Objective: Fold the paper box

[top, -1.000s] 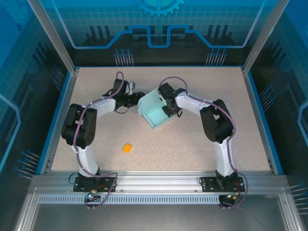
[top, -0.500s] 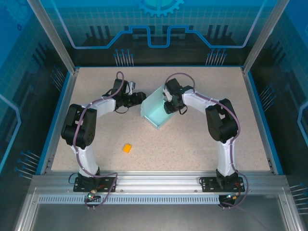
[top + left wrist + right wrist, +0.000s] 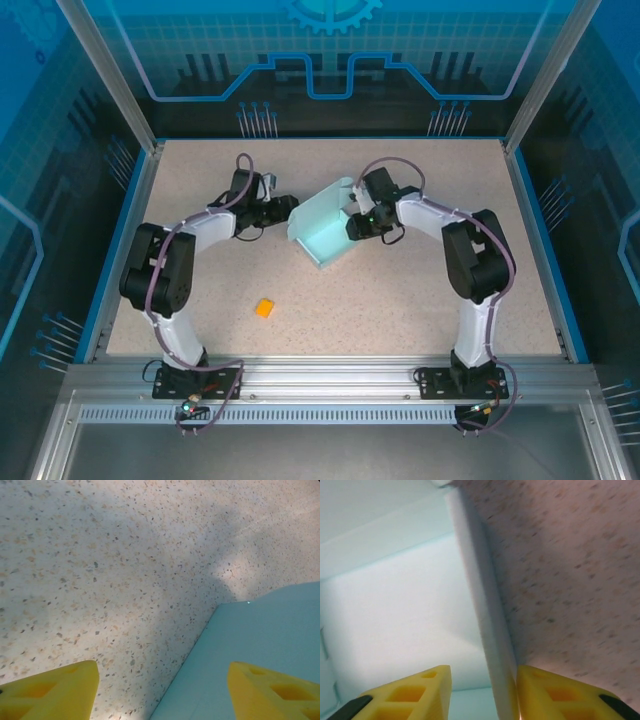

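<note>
The paper box [image 3: 322,235] is pale light-blue card standing half-formed in the middle of the table, its walls raised and its inside open upward. My right gripper [image 3: 354,224] is at its right wall. In the right wrist view that wall [image 3: 485,625] stands between the yellow fingers of the right gripper [image 3: 482,687], touching the right finger [image 3: 555,695], with a gap to the left one; the jaws are open. My left gripper [image 3: 288,206] hovers open at the box's upper left. In the left wrist view the left gripper [image 3: 162,690] straddles an edge of the box [image 3: 260,640].
A tiny orange block [image 3: 264,308] lies alone on the speckled table [image 3: 420,290], nearer the front and to the left. Blue rails [image 3: 535,230] border the table at the sides, with glass panels behind them.
My right gripper has gone from shut to open, staying at the box's right wall. The box has shifted a little. The left gripper hardly moved.
</note>
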